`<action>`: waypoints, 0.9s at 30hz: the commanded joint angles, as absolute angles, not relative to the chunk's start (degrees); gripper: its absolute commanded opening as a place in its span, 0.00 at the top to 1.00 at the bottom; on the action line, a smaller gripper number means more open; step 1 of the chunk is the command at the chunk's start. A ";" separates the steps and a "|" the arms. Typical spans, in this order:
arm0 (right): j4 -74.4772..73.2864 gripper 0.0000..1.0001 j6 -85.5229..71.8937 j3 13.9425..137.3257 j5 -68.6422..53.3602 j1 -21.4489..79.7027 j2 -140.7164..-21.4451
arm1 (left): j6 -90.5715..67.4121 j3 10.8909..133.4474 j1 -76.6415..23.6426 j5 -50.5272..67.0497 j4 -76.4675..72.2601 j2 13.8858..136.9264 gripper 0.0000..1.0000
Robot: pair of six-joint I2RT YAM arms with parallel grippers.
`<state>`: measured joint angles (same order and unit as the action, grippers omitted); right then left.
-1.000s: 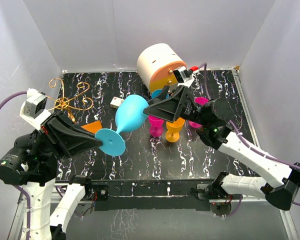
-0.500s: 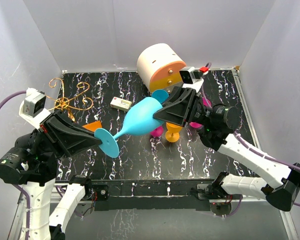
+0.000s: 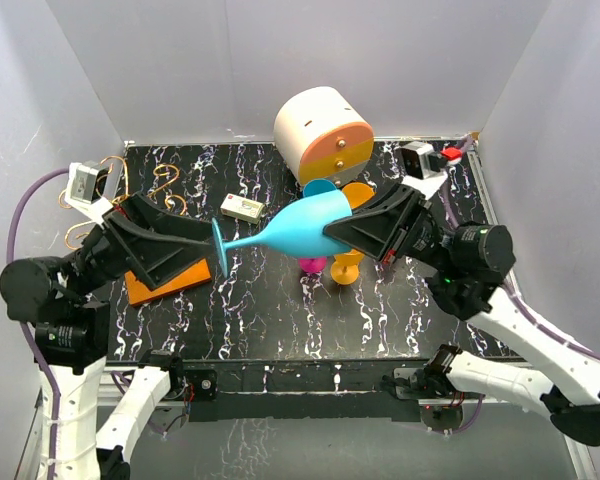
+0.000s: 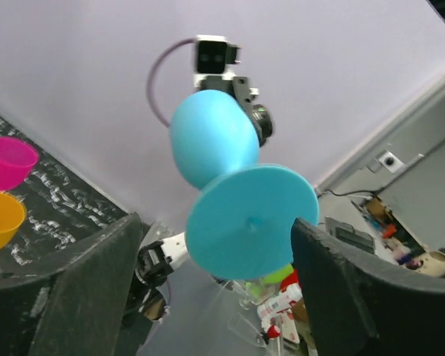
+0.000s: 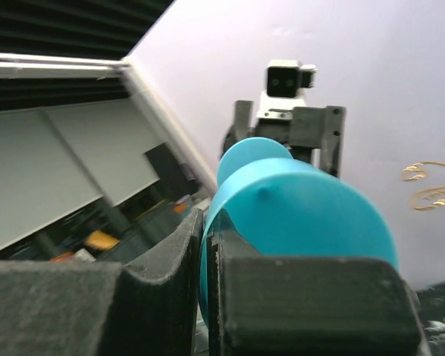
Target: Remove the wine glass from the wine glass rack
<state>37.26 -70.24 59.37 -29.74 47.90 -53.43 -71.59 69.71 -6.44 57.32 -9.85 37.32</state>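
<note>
Black marbled desk (image 3: 280, 310) below: the right end effector (image 3: 332, 232) pinches the rim of the blue wine glass (image 3: 300, 222), while the left end effector (image 3: 208, 247) gapes around its foot. It looks light, stiff and slick; the stem probably grips best.

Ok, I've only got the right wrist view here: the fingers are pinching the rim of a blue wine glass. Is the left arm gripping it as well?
Observer: No. The left wrist view shows the left fingers open, with a gap only on the left side of the wine glass foot.
Operator: Is it upright?
Observer: No, from above it lies sideways, off the table, with a pink glass and an orange glass standing near its bowl.
Operator: And the rack?
Observer: The rack sits at the table's left side, apart from the wine glass, its orange base partly under the left arm.
</note>
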 commanded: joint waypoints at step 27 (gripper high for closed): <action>-78.30 1.00 -26.41 94.12 37.20 47.22 -62.76 | -46.93 78.41 -6.15 43.18 25.49 41.05 0.01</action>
<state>-68.36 -23.05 94.19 39.18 47.88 -59.88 -47.48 78.63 -6.44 42.83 25.96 40.93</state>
